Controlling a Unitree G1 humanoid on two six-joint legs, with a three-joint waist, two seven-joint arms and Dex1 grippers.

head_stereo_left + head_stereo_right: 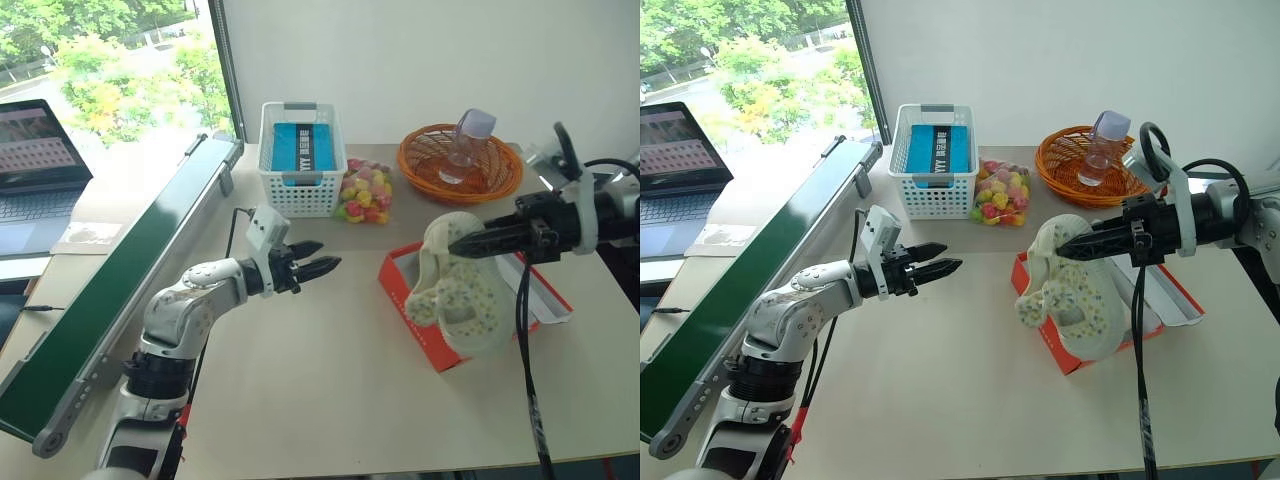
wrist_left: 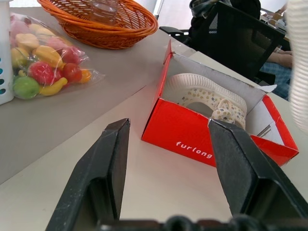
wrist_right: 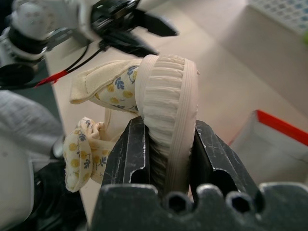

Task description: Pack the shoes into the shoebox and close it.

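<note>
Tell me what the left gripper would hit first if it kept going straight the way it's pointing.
Probably the red shoebox, which has one shoe inside: the open left gripper points across bare table toward its near wall, though depth is uncertain.

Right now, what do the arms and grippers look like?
Left arm: silver-grey rounded shells, black joint rings, a white block at the wrist, a red tie lower down. Left gripper and right gripper: two black tapered fingers each. Black cables hang from the right arm.

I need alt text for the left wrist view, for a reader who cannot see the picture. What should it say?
An open red shoebox stands on the table with one cream shoe inside, seen between the two spread black fingers of the left gripper. Behind it lie a bag of coloured toy fruits and an orange wicker basket.
</note>
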